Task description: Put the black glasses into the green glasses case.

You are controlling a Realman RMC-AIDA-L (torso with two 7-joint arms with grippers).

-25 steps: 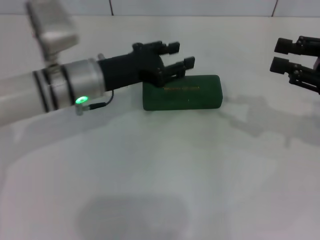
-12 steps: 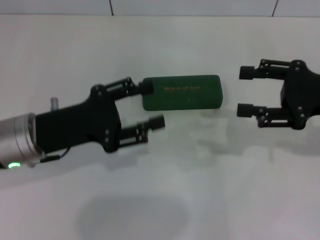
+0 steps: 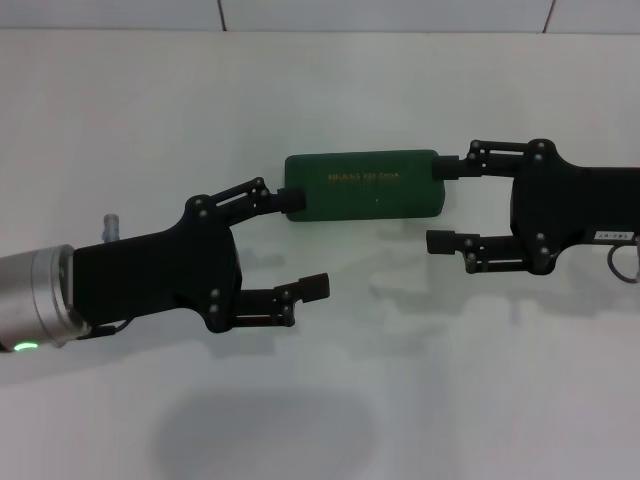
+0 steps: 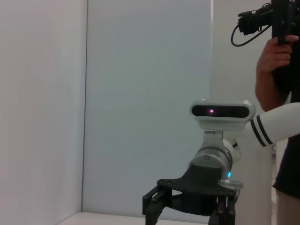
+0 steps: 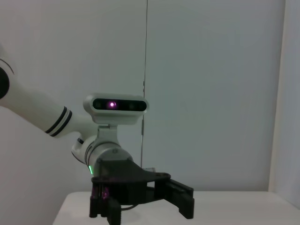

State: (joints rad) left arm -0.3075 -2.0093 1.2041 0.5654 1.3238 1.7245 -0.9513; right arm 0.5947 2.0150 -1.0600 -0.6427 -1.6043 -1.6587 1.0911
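Closed green glasses case between end effectors.

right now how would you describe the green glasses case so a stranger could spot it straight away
On the white table, look midway between the two black arms reaching in from either side. The green glasses case lies there closed, with the open left pincer at one end and the open right pincer at the other. It is the only green thing: a dark oblong with rounded corners and gold lettering on its lid.
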